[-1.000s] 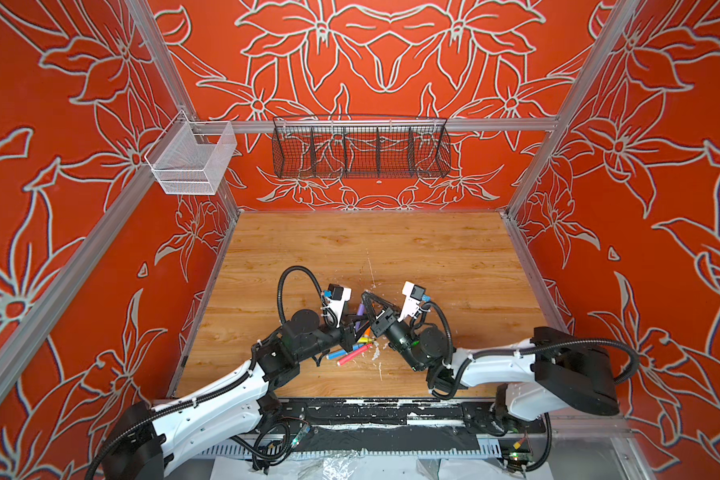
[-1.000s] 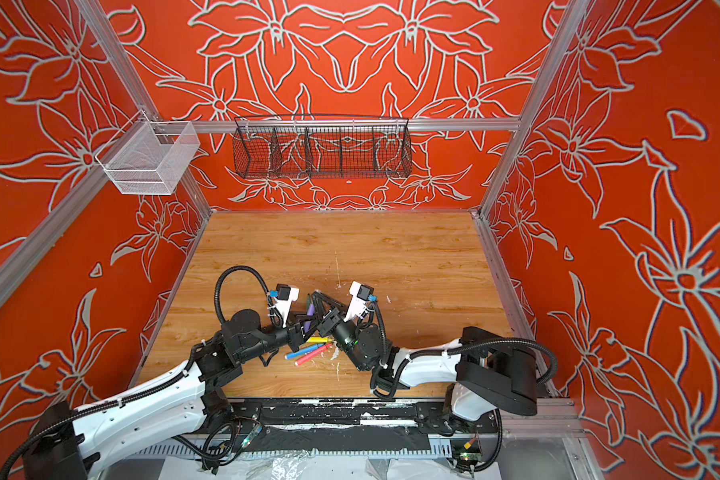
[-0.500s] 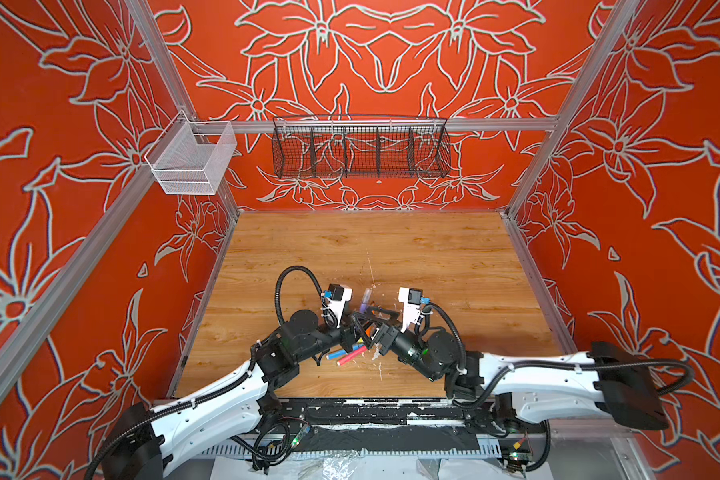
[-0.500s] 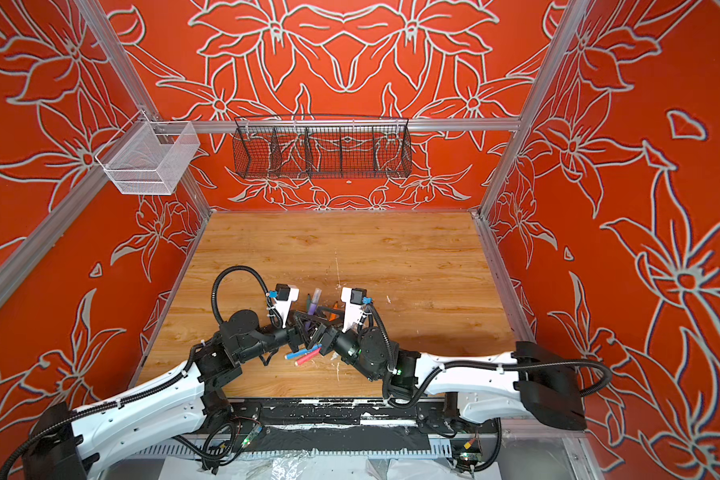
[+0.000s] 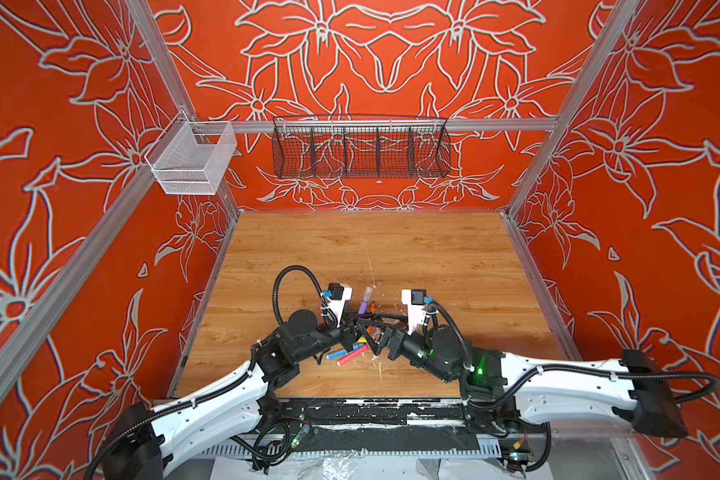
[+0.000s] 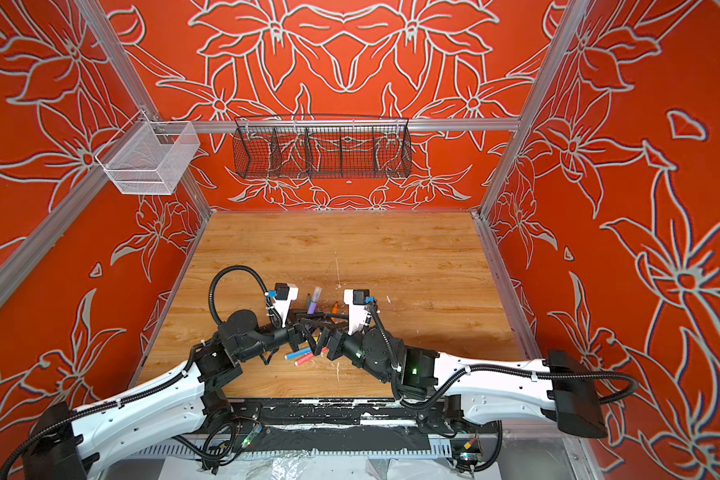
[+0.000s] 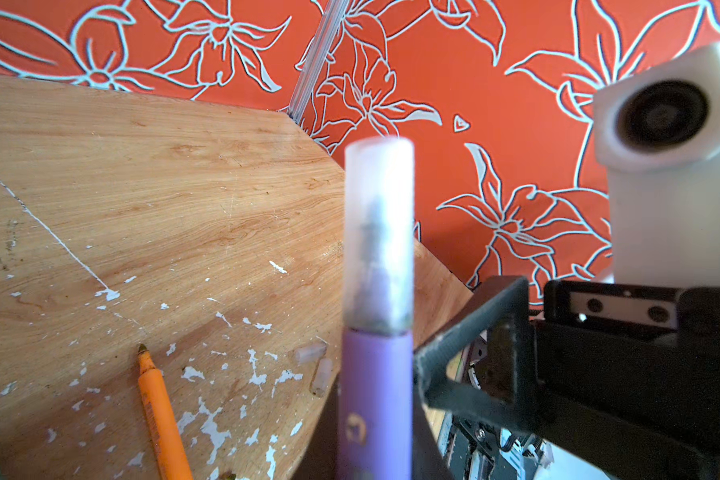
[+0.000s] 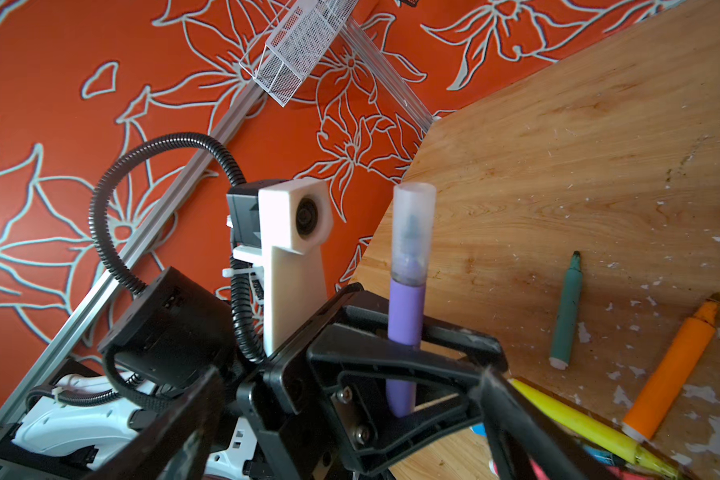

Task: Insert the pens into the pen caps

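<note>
My left gripper [image 5: 356, 323] is shut on the purple pen [image 8: 406, 320], which stands upright with a greyish-clear pen cap [image 8: 413, 232] seated over its tip. In the left wrist view the cap [image 7: 379, 232] tops the purple barrel [image 7: 375, 395]. My right gripper [image 5: 370, 333] is open, its jaws spread wide on either side of the left gripper, touching nothing. The green pen [image 8: 566, 316], orange pen [image 8: 670, 374] and yellow pen [image 8: 578, 424] lie uncapped on the wood. Blue [image 5: 336, 354] and pink [image 5: 352, 356] pens lie under the grippers. Two loose caps [image 7: 310, 353] rest beside the orange pen [image 7: 159, 411].
White flecks of debris [image 7: 208, 428] are scattered over the wooden floor [image 5: 391, 249]. A white mesh basket [image 5: 192, 162] hangs on the left wall and a black wire basket [image 5: 360, 149] on the back wall. Orange walls close in three sides.
My right gripper has gone from shut at the purple pen's cap to wide open and has drawn back a little to the right. The left gripper still holds the capped purple pen.
</note>
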`<state>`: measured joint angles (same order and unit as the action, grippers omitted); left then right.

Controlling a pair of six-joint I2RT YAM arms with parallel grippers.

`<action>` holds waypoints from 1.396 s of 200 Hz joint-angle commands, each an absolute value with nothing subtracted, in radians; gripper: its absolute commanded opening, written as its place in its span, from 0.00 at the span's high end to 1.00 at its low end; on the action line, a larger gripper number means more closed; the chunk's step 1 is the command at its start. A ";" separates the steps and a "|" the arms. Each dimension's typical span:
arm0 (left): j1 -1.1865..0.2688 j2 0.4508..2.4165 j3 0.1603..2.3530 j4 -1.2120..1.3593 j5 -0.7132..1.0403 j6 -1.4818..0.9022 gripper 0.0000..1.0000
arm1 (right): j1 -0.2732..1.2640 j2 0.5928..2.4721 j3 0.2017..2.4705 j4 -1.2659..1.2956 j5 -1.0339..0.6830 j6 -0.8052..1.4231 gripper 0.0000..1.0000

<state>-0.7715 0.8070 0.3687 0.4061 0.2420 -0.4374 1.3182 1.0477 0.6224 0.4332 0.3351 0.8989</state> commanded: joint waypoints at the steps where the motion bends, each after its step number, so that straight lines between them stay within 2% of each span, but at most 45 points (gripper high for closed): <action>1: -0.773 0.800 0.402 0.449 0.257 -0.424 1.00 | 1.324 1.054 0.677 0.375 0.355 0.901 0.03; 45: -0.772 0.790 0.403 0.445 0.264 -0.424 1.00 | 1.326 1.094 0.755 0.264 0.391 0.897 0.03; 95: -0.773 0.753 0.402 0.420 0.247 -0.410 1.00 | 1.320 0.965 0.721 0.283 0.532 0.682 0.03; 109: -0.774 0.743 0.400 0.414 0.241 -0.409 1.00 | 1.305 0.948 0.697 0.333 0.516 0.632 0.12; 121: -0.773 0.741 0.400 0.413 0.240 -0.406 1.00 | 1.271 0.949 0.724 0.286 0.476 0.638 0.25; 143: -0.773 0.742 0.402 0.413 0.241 -0.403 1.00 | 1.210 0.985 0.791 0.224 0.360 0.657 0.36; 161: -0.774 0.740 0.402 0.414 0.247 -0.402 1.00 | 1.173 1.025 0.827 0.220 0.273 0.671 0.39; 200: -0.774 0.732 0.402 0.410 0.248 -0.400 1.00 | 1.146 1.102 0.886 0.212 0.215 0.690 0.40; 279: -0.774 0.736 0.404 0.413 0.253 -0.398 1.00 | 1.128 1.191 0.961 0.183 0.209 0.706 0.58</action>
